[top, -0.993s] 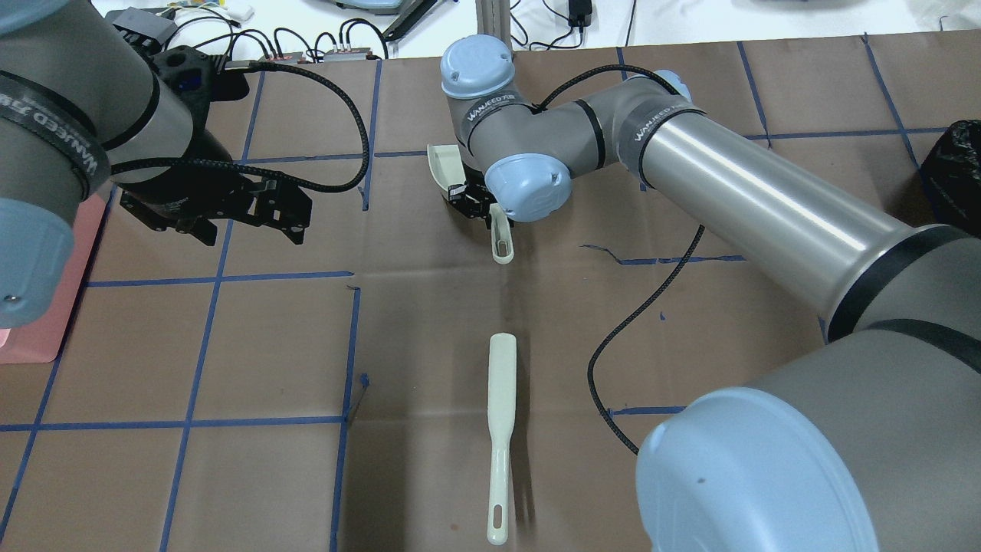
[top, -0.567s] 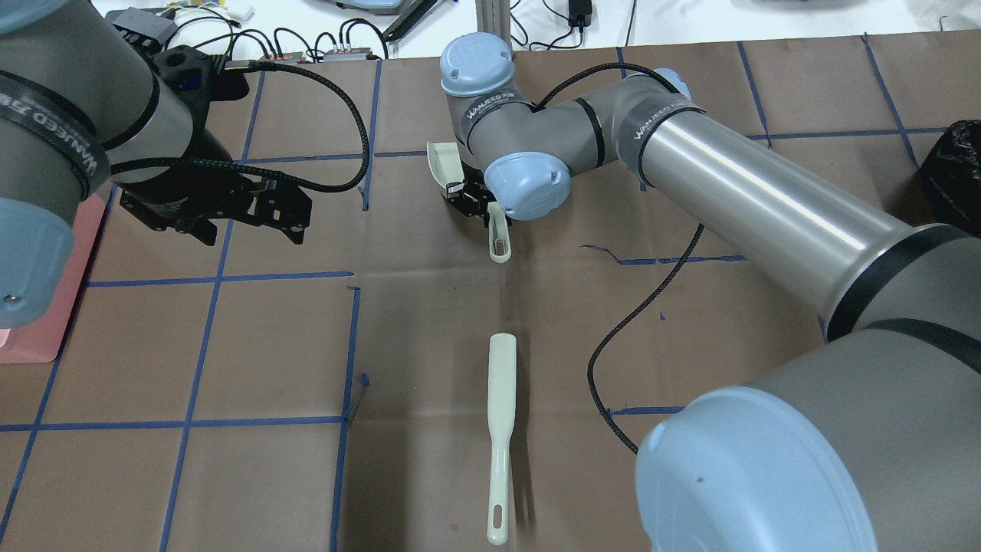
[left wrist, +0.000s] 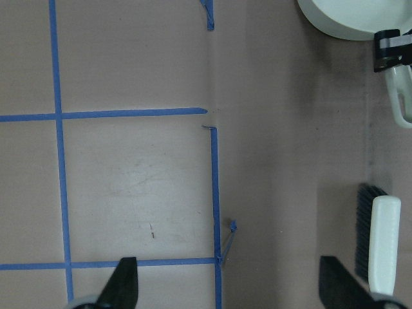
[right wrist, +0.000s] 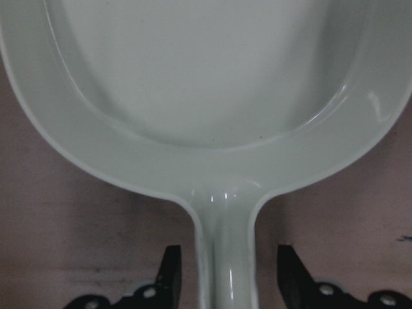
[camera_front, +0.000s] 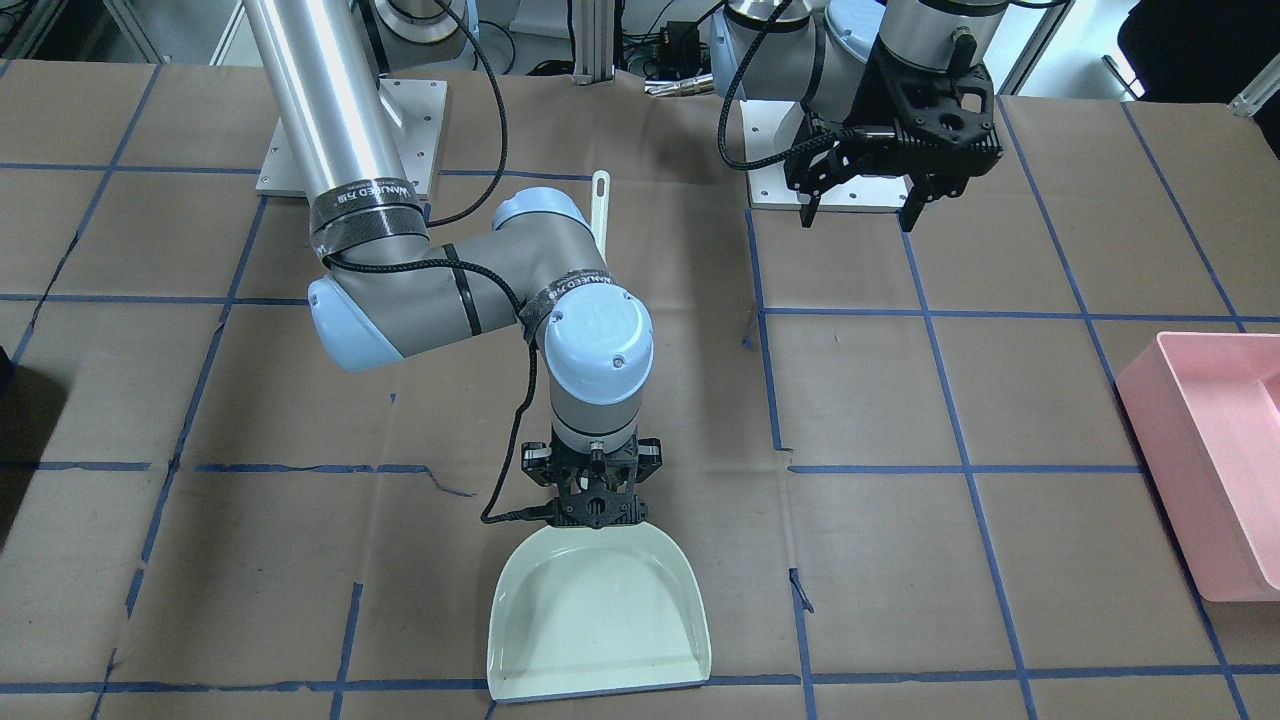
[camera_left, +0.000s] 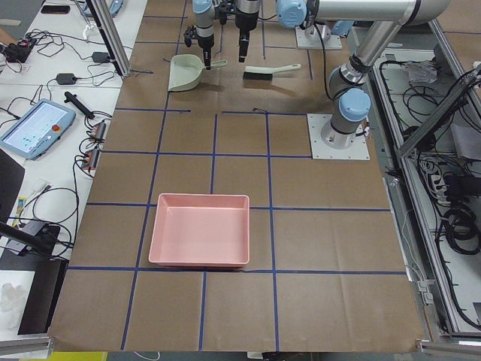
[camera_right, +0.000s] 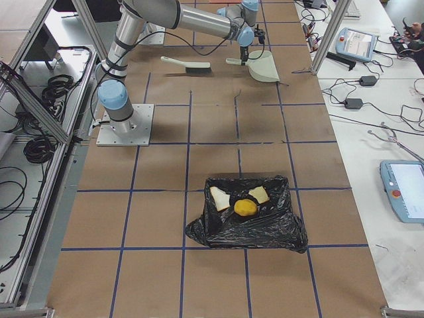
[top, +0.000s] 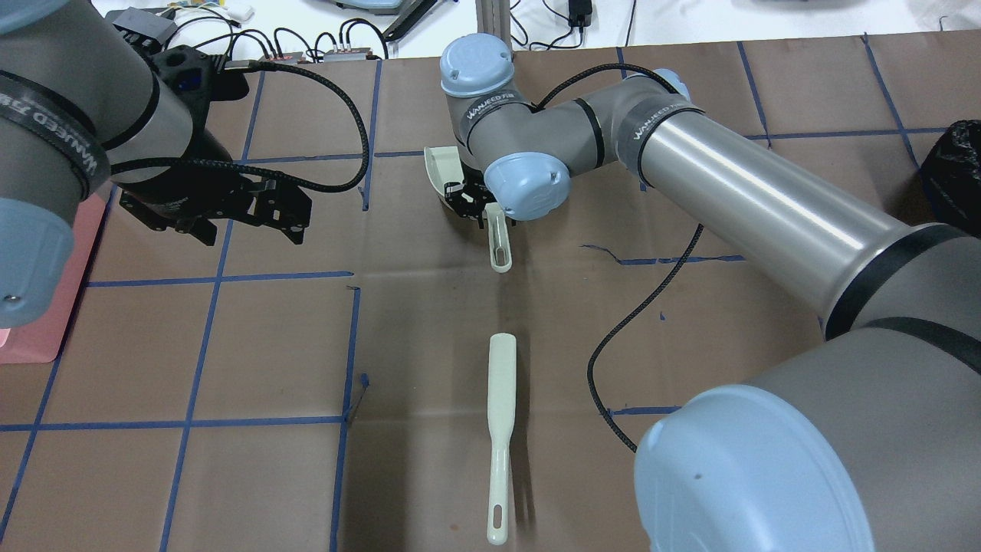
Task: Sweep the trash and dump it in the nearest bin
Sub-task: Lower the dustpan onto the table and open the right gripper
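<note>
The trash lies in the black bag bin (camera_right: 248, 222): a yellow ball (camera_right: 246, 207), a white bread slice (camera_right: 219, 197) and a smaller bread chunk (camera_right: 259, 194). A cream dustpan (camera_front: 600, 610) lies flat on the table. My right gripper (camera_front: 597, 520) is open, with one finger on each side of the dustpan's handle (right wrist: 226, 257) and a gap on both sides. A cream brush (top: 500, 399) lies on the table nearer the robot. My left gripper (top: 253, 218) is open and empty and hangs above the table, left of the dustpan.
A pink bin (camera_front: 1210, 450) stands at the table's end on the robot's left and also shows in the exterior left view (camera_left: 199, 241). The black bag stands at the opposite end (top: 954, 165). Blue tape lines cross the brown table cover.
My right gripper has opened slightly wider, and the dustpan's handle has moved a little. The left arm and the brush have not moved.
</note>
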Available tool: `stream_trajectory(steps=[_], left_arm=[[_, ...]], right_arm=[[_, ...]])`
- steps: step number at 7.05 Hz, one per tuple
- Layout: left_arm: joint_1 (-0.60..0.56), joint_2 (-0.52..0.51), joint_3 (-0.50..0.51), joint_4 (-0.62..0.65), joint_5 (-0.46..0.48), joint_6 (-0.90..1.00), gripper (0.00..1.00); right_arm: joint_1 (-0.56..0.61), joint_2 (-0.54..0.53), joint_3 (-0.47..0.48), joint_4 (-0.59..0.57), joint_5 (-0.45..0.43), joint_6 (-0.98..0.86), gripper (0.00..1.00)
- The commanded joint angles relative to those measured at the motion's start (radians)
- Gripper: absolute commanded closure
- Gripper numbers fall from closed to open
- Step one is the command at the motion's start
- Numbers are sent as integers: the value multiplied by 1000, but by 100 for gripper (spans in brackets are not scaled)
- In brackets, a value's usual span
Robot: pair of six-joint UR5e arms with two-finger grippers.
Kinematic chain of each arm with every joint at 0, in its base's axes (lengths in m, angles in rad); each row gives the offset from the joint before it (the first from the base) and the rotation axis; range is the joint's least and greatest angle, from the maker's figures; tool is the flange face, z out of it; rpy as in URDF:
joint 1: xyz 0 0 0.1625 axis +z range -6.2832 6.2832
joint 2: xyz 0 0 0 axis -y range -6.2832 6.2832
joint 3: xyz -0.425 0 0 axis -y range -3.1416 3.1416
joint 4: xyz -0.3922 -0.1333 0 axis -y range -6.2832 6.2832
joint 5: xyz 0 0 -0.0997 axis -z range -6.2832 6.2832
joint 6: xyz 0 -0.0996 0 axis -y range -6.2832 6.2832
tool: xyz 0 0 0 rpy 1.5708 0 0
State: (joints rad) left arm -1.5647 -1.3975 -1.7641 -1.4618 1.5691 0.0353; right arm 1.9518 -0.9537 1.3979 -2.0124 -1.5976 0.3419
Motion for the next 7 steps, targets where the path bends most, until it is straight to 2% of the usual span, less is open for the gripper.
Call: stream_trajectory(steps=[1, 2, 4, 6, 7], left_arm=[[0, 0, -2, 0, 0, 0, 1], [0, 0, -2, 0, 0, 0, 1], [0, 0, -2, 0, -1, 0, 1], [0, 0, -2, 1, 0, 2, 1], [0, 0, -2, 1, -1, 2, 1]], right_arm=[[-11, -19, -5, 1, -1, -4, 0], [-19, -46, -8, 3, -2, -7, 0], [-89, -150, -5, 175, -11, -56, 0], [-222, -287, 21, 308, -15, -264, 0], [-288, -345, 62, 311, -16, -370, 0]])
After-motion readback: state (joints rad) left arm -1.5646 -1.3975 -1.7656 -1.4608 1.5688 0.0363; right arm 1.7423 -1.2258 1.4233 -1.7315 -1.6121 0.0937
